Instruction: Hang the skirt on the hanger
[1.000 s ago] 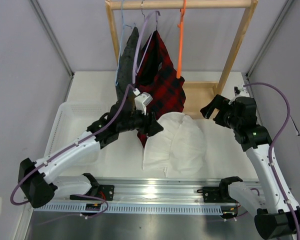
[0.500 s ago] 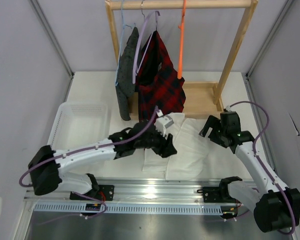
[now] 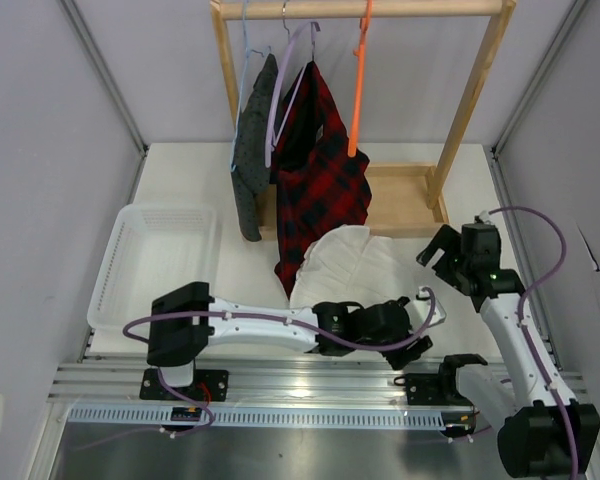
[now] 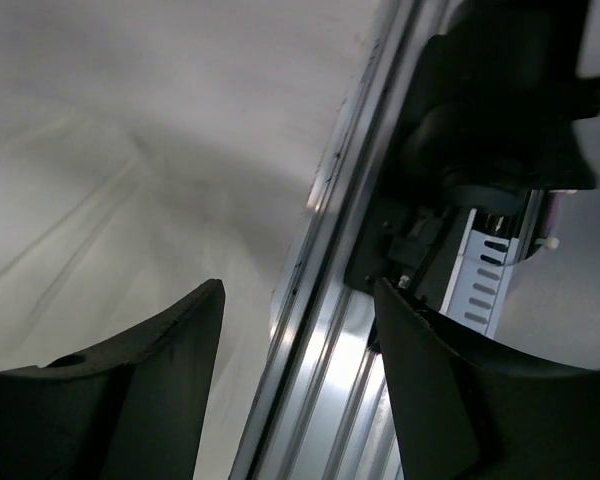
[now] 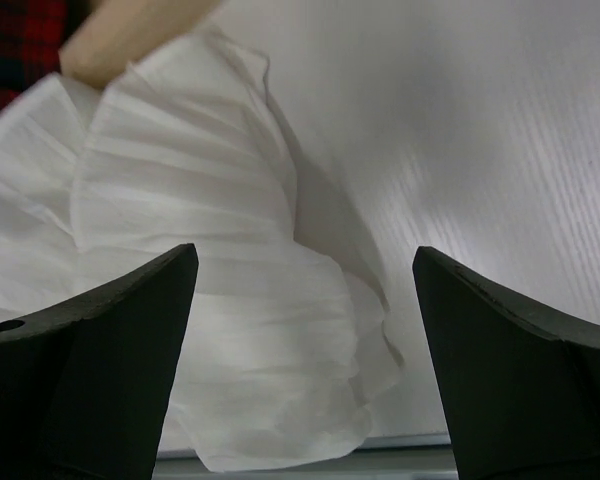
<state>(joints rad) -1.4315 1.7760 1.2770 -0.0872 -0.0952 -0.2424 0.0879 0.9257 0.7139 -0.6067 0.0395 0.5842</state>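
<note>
The white crinkly skirt (image 3: 365, 265) lies crumpled on the table in front of the rack; it also shows in the right wrist view (image 5: 210, 300). The orange hanger (image 3: 356, 90) hangs bare on the wooden rail. My left gripper (image 3: 412, 345) is stretched across the front to the skirt's near right edge; in the left wrist view (image 4: 295, 300) it is open and empty above the table's front edge. My right gripper (image 3: 435, 250) is open and empty just right of the skirt, and its view (image 5: 305, 260) looks down on the skirt's ruffled edge.
The wooden rack (image 3: 472, 95) stands at the back, holding a red-and-black plaid garment (image 3: 320, 170) and a dark grey garment (image 3: 250, 160). A white basket (image 3: 160, 260) sits at the left. The aluminium rail (image 3: 280, 385) runs along the front; it shows in the left wrist view (image 4: 330, 330).
My left arm has swept from beside the plaid garment to the front right, across the skirt's near edge. The skirt has changed shape. My right gripper dropped lower beside the skirt.
</note>
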